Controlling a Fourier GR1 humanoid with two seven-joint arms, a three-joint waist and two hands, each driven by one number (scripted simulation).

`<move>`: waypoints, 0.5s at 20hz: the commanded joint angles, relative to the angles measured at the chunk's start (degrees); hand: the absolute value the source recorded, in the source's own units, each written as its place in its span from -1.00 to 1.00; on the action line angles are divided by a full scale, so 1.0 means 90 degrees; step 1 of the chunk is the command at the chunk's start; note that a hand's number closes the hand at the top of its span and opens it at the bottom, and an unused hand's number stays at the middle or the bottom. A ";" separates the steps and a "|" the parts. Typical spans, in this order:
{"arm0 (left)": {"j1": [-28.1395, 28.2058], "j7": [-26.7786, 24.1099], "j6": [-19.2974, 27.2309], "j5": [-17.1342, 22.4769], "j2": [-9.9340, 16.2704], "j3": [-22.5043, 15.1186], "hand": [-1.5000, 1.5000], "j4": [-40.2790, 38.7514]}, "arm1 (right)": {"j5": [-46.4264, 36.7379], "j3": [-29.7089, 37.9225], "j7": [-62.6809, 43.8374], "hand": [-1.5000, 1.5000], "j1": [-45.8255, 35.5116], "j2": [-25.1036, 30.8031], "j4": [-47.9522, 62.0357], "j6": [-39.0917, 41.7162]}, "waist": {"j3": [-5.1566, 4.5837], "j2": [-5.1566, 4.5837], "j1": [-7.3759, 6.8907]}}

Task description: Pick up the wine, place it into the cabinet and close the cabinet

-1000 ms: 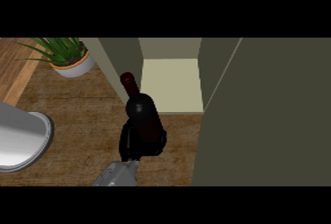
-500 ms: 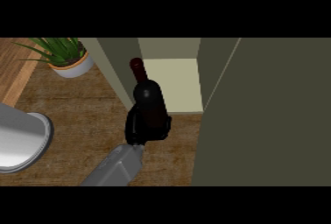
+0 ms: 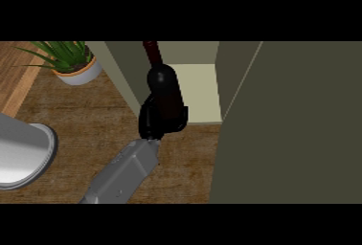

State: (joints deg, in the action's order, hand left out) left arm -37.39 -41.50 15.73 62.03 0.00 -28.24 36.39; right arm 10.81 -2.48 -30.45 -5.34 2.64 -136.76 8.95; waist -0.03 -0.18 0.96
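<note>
Left hand (image 3: 157,119) has its fingers wrapped round the wine (image 3: 165,88), bottle probably at the cabinet (image 3: 194,91) mouth; open door (image 3: 290,124) right of the fingers, potted plant (image 3: 71,60) far left.

wine bottle (image 3: 167,91) at cabinet (image 3: 297,124) opening, potted plant (image 3: 71,60) to its left.

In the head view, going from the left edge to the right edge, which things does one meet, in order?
Grey round metal pot → green potted plant in a white pot → dark wine bottle held in the black hand → pale cabinet interior → dark olive cabinet door.
</note>
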 commanded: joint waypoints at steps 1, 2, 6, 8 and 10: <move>-0.0813 0.0258 0.0015 0.0190 0.0000 0.0342 1.00 -0.0485 | -0.0202 -0.0200 0.0746 -1.00 0.0488 -0.0155 0.0282 0.0281 | 0.0003 -0.0011 0.0030; -0.0948 0.0197 -0.0172 0.0238 0.0000 0.0491 1.00 -0.0845 | 0.0049 -0.0011 -0.0002 -1.00 -0.0020 0.0034 0.0117 0.0047 | -0.0001 -0.0015 0.0035; -0.1015 -0.0027 -0.0476 0.0221 0.0000 0.0525 1.00 -0.1205 | 0.0079 0.0123 -0.0202 -1.00 -0.0317 0.0073 -0.0049 -0.0139 | -0.0002 -0.0014 0.0024; -0.1452 0.0303 -0.0247 0.0117 0.0168 0.0756 1.00 -0.1304 | -0.0180 -0.0181 0.0146 -1.00 0.0228 -0.0085 -0.0102 -0.0017 | 0.0001 -0.0004 0.0002; -0.1788 0.0366 -0.0351 0.0150 0.0007 0.0848 1.00 -0.1762 | -0.0033 -0.0136 0.0128 -1.00 0.0455 0.0000 -0.0322 0.0113 | 0.0001 -0.0023 0.0071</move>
State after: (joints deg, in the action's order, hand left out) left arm -47.59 -40.58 14.12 63.68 -0.01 -24.39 26.38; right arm 10.62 -3.00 -29.07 -3.53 2.49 -137.42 9.48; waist -0.09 -0.33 1.38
